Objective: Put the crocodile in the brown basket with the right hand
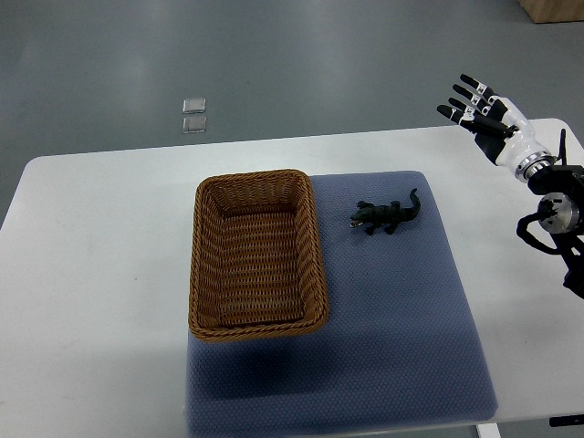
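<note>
Crocodile (387,215) on blue mat (383,319), well left of and below right hand (482,117) | fingers spread, empty | basket (258,254) further left | descend over body, pinch mid-torso.

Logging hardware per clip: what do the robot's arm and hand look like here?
Only the right hand shows: a white shell with black fingers banded in white, a silver wrist ring, then a black forearm with a round grey joint. The left arm is out of view.
</note>
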Action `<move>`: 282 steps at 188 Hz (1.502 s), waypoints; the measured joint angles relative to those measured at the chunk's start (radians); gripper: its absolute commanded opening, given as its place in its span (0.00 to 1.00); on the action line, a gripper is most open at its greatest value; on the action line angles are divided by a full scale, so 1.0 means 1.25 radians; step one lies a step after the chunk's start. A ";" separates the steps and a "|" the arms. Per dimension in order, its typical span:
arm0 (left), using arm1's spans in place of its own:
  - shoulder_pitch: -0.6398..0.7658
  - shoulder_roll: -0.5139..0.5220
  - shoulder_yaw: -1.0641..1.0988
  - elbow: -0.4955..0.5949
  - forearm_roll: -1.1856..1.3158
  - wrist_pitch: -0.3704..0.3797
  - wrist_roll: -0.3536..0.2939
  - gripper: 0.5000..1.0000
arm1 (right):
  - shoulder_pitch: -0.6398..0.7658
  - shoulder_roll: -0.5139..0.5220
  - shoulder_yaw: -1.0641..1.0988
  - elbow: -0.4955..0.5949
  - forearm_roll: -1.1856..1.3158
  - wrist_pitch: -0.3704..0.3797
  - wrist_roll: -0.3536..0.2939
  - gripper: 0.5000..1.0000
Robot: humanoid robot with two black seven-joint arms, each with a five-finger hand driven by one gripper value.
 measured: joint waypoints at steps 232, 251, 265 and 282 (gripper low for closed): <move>0.000 0.000 0.000 0.001 -0.005 -0.001 0.006 1.00 | -0.008 0.014 -0.001 0.001 0.001 0.010 -0.001 0.86; 0.000 0.000 0.000 0.001 -0.005 -0.001 0.006 1.00 | -0.009 0.013 -0.002 0.001 0.001 0.010 -0.001 0.86; 0.000 0.000 0.000 0.001 -0.005 -0.001 0.006 1.00 | -0.009 0.012 -0.002 0.001 0.001 0.010 -0.001 0.86; 0.000 0.000 0.000 0.001 -0.005 -0.001 0.006 1.00 | -0.010 0.011 -0.002 0.001 0.001 0.008 -0.001 0.86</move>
